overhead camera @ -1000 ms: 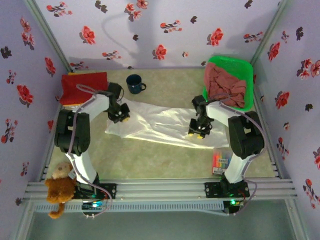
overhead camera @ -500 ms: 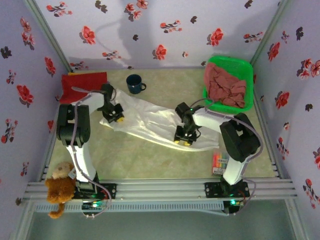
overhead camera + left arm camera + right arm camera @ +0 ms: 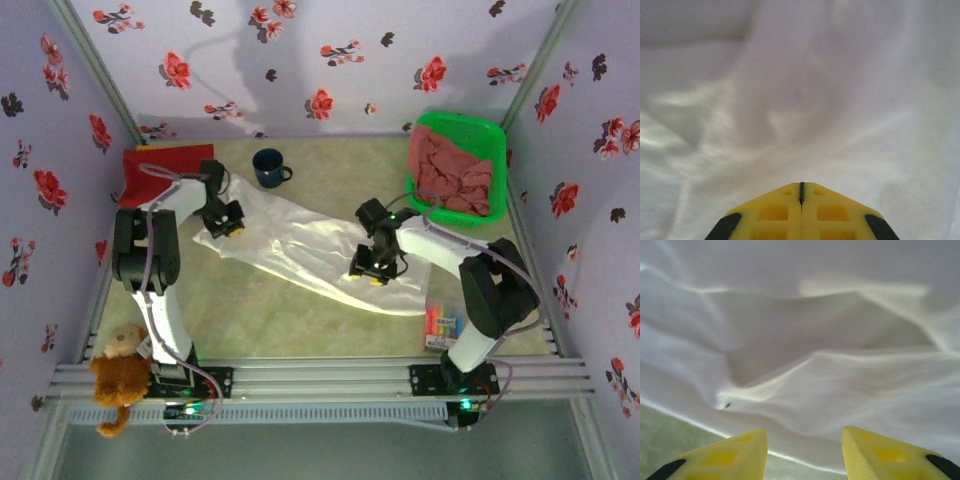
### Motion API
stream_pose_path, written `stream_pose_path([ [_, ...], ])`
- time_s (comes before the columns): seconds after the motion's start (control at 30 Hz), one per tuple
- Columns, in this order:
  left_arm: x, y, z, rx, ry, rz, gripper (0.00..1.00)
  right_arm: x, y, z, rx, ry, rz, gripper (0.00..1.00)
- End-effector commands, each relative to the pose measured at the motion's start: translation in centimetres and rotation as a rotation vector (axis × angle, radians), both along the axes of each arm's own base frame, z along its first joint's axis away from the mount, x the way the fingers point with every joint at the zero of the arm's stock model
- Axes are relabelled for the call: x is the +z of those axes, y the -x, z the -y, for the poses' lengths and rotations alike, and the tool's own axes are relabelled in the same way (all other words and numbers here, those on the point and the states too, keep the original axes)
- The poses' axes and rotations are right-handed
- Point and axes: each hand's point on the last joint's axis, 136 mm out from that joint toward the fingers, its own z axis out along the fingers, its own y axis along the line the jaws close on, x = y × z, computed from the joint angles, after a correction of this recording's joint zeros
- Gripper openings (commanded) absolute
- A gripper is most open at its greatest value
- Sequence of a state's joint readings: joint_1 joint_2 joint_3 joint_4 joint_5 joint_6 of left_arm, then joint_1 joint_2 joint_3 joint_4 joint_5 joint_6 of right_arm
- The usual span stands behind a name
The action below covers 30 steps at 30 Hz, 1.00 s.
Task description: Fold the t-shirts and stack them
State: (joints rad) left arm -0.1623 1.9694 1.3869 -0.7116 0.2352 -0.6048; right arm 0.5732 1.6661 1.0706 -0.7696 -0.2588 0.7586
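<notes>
The thin white cloth t-shirt (image 3: 300, 245) is laid slantwise on the pale green tabletop (image 3: 290, 325). One end lies under the left tool (image 3: 227, 226) and its edge lies just beneath the right tool (image 3: 368, 272). A second ago it lay nearly level, and the right elbow has since been swung outward. Both arms are bent down onto the cloth. The left tool's yellow fingers (image 3: 775, 212) are pressed together, though any cloth caught between them cannot be told. The right tool's fingers (image 3: 740, 450) are spread.
</notes>
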Motion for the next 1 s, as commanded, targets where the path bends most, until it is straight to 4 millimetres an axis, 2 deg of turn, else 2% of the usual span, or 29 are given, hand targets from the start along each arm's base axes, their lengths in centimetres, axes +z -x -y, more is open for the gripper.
stream_pose_path([
  [0.0,-0.9,0.8,1.1,0.007,-0.004,-0.015,0.01,-1.7,1.6,0.8,0.055,0.061,-0.061,0.44],
  [0.17,-2.3,1.2,3.2,-0.037,-0.005,-0.034,0.00,-3.6,2.6,-0.3,0.104,0.082,-0.116,0.44],
  [0.33,-3.1,2.1,7.5,-0.145,-0.006,-0.045,0.00,-4.3,3.5,-1.1,0.109,0.078,-0.129,0.44],
  [0.47,-4.0,2.3,10.6,-0.225,-0.002,-0.066,0.00,-4.1,4.5,-1.6,0.101,0.064,-0.135,0.44],
  [0.73,-3.4,0.2,17.1,-0.344,0.043,-0.049,0.00,-3.8,7.6,-4.5,0.128,0.028,-0.171,0.44],
  [0.97,-3.3,0.0,23.2,-0.435,0.098,-0.052,0.00,-3.0,8.1,-4.9,0.073,0.005,-0.094,0.44],
])
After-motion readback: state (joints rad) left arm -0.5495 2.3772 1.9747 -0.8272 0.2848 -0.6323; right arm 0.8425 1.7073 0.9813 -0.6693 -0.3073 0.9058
